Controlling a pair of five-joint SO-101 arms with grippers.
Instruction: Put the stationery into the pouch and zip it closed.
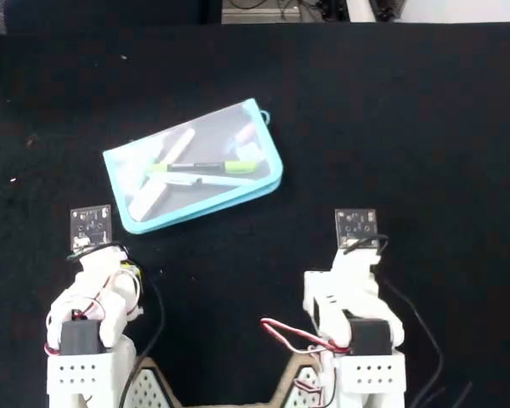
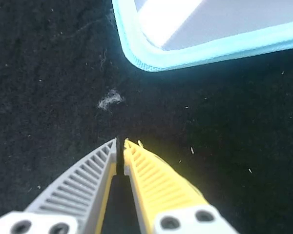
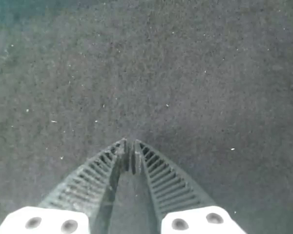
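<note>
Packing looks done: my left gripper [image 2: 121, 146] and right gripper [image 3: 131, 146] are pinched together, empty, the pouch [image 1: 206, 204] lying ahead with stationery [image 1: 208, 167] inside, so next I'd confirm the zip.

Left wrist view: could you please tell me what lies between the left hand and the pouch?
Between left hand and pouch: bare black table with one lint tuft, in the left wrist view.

Pouch [image 1: 195, 170] light blue trim, clear front; green pen [image 1: 206, 167], perhaps highlighter.
</note>
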